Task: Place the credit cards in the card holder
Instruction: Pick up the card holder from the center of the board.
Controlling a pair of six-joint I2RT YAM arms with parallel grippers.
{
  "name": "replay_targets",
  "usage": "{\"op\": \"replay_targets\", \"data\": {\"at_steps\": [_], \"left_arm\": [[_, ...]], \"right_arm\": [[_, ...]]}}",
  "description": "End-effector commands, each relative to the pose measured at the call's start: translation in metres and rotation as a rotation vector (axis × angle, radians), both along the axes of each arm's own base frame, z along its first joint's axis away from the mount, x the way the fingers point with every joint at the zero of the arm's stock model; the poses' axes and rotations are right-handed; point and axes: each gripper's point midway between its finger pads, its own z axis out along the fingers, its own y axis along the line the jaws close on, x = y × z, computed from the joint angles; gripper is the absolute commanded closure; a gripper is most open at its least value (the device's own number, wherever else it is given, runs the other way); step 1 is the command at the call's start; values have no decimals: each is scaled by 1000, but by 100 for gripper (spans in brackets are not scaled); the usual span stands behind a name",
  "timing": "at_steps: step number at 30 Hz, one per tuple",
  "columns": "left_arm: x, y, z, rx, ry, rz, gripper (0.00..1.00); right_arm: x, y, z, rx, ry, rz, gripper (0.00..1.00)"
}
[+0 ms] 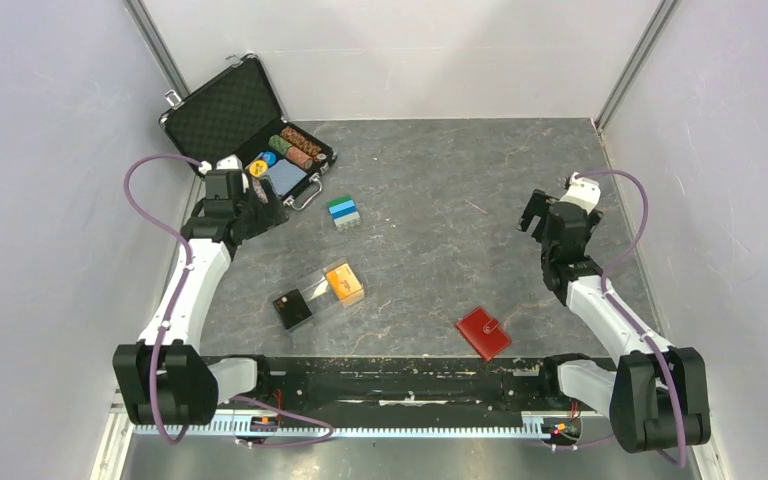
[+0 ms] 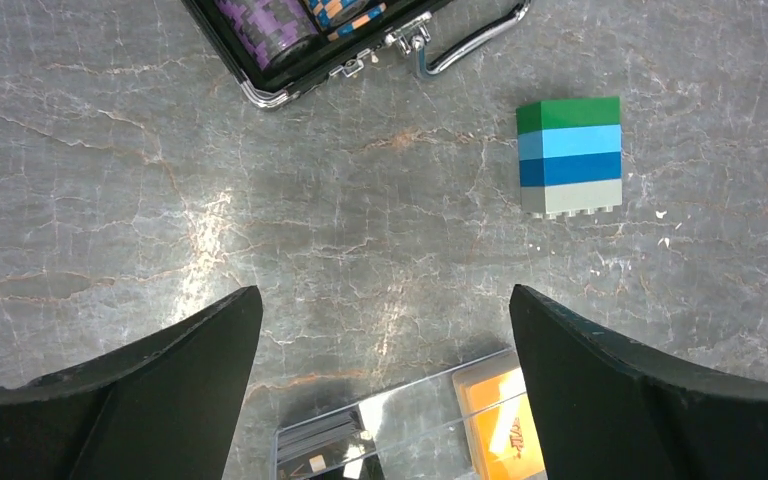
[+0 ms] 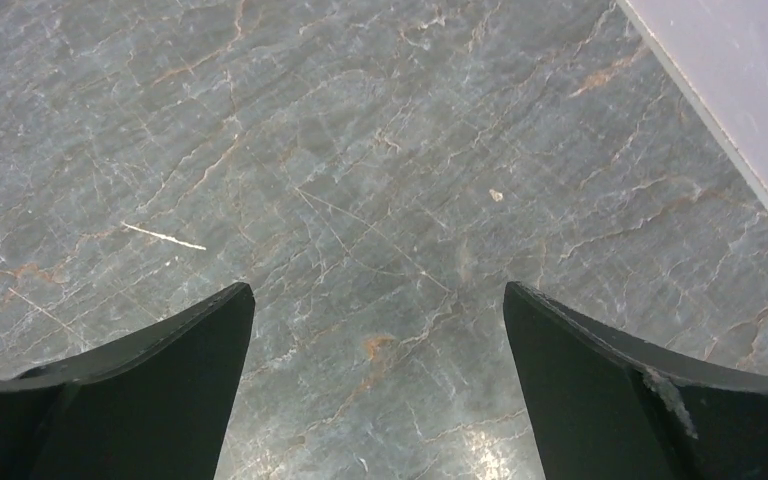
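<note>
Just beyond the left gripper (image 1: 263,207), spread wide and empty, a black case (image 1: 222,110) holds poker chips (image 1: 295,146). Nearer its base, a clear box (image 1: 322,290) holds the black credit cards (image 1: 344,282). The red card holder (image 1: 483,333), seen only from the top view, lies closed base-side of the right gripper (image 1: 537,212), which is equally wide and empty.

Black credit cards (image 1: 344,283) lie left of centre, seemingly inside a clear case; the closed red card holder (image 1: 483,333) lies flat, lower right.

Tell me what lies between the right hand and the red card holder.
Only bare table, from the right hand to the card holder, in the top view.
</note>
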Motion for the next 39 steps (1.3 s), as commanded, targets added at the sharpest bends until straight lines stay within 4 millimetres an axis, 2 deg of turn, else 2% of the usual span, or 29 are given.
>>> {"op": "replay_targets", "data": {"at_steps": [1,6,11,17,21,26,32,35,36,39], "left_arm": [[-4,-7,18,-56,-32,8,0],[-5,-19,21,-76,-25,-78,0],[-5,-36,19,-116,-14,-183,0],[-9,-74,-3,-273,84,-319,0],[-17,-117,-21,-300,165,-455,0],[-36,-194,-24,-291,219,-707,0],[-86,-295,-23,-315,308,-1109,0],[-114,-328,-32,-321,389,-1271,0],[-121,-337,-36,-330,425,-1312,1],[-144,-361,-49,-345,513,-1397,4]], "right_arm": [[-8,2,-9,46,12,-17,2],[-14,7,-22,68,77,0,2],[-14,19,-22,79,114,74,2],[-20,40,-21,121,180,199,2],[-34,54,-26,152,265,274,2],[-64,69,-37,217,372,344,2],[-111,89,-60,352,533,394,1],[-134,99,-70,434,598,407,1],[-142,102,-73,459,623,409,5],[-162,111,-83,531,688,423,8]]}}
